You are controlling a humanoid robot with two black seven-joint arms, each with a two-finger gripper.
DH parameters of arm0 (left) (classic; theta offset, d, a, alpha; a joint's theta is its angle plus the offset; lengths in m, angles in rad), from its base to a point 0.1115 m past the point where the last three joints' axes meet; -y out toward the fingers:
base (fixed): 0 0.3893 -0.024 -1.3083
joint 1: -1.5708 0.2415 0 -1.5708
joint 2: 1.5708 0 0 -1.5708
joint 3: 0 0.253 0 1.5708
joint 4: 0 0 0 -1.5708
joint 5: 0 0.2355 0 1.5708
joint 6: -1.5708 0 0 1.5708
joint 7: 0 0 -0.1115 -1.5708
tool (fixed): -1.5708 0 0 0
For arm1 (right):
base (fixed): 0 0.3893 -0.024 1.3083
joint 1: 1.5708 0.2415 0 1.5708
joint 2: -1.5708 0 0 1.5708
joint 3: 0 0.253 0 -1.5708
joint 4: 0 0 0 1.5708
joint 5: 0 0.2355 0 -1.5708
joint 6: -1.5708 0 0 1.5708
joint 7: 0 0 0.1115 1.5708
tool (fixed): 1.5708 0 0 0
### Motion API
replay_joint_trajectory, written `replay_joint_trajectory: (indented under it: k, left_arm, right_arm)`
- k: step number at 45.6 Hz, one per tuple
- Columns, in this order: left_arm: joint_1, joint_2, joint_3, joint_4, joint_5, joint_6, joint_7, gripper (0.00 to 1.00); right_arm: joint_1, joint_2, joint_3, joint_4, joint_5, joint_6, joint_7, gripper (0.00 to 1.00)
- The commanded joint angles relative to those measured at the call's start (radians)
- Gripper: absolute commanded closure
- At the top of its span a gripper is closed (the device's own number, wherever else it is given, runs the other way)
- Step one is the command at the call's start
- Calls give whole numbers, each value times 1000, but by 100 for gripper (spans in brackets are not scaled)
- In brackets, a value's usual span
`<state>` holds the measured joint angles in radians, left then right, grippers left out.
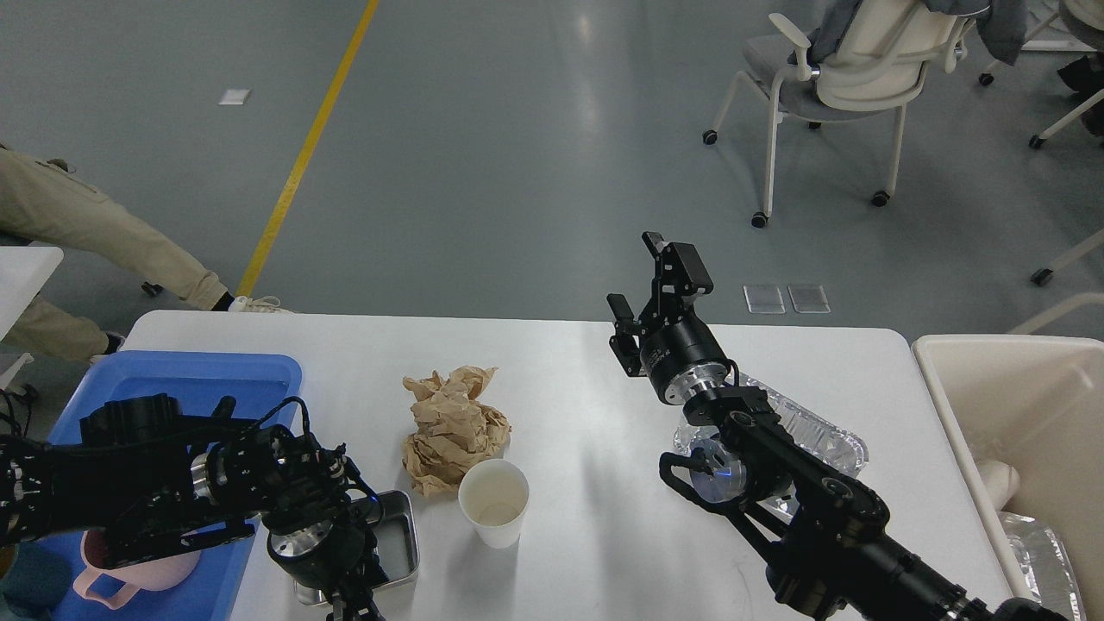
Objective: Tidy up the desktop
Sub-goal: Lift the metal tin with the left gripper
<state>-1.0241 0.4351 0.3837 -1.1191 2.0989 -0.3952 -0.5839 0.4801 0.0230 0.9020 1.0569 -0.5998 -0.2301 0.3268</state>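
The white desktop [569,371] carries a crumpled brown paper [453,429], a white paper cup [493,500], a small steel tray [398,539] and a foil container [811,431]. My left gripper [349,604] points down at the front edge of the steel tray. Its fingers are mostly cut off by the bottom of the view, so its state is unclear. My right gripper [636,274] is open and empty, raised above the far middle of the desktop. My right arm hides part of the foil container.
A blue tray [207,371] at the left holds a pink cup [129,573]. A cream bin [1000,388] stands at the right edge with some waste inside. A person's legs [95,233] are at the far left, and chairs [854,78] stand beyond the table.
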Motion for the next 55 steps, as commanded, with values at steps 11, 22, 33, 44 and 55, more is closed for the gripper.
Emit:
replay_joint_trajectory:
  k: [11,22,33,44,55]
  left_arm:
    - [-2,11,1,5,9,4,10,66]
    - [-4,14,1,21,10,1,4,95]
    - [-5,17,1,25,10,-1,1,100]
    - [-8,45,0,25,9,1,1,100]
    - [-37,86,-11,7,9,1,-4,100]
  right_arm:
    - [0,0,0,-1,0,0,0,0]
    - [0,0,0,-1,0,0,0,0]
    - [-1,0,0,-3,0,0,0,0]
    - [0,1,0,-3,0,2,0,0]
    - [2,5,0,-6,0,2,0,0]
